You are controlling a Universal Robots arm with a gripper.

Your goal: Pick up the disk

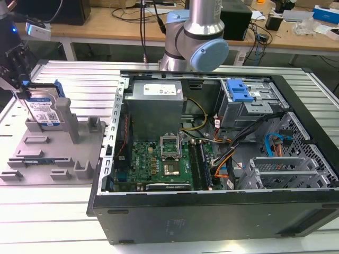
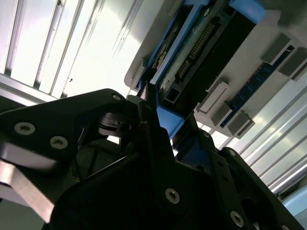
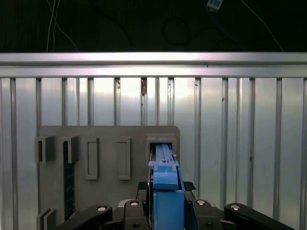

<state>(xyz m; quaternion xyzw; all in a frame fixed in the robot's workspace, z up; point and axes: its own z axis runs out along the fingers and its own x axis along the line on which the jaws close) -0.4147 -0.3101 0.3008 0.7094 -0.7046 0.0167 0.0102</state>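
While upright in the holder tray [image 1: 53, 159], the disk [image 1: 45, 109] sits between the hand [image 1: 22, 91].

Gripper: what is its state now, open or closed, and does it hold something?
Gripper: closed on the disk, which stands upright in the grey holder tray.

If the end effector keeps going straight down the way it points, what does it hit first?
Probably the disk, standing on edge in the grey holder: the end effector is already closed on its top edge.
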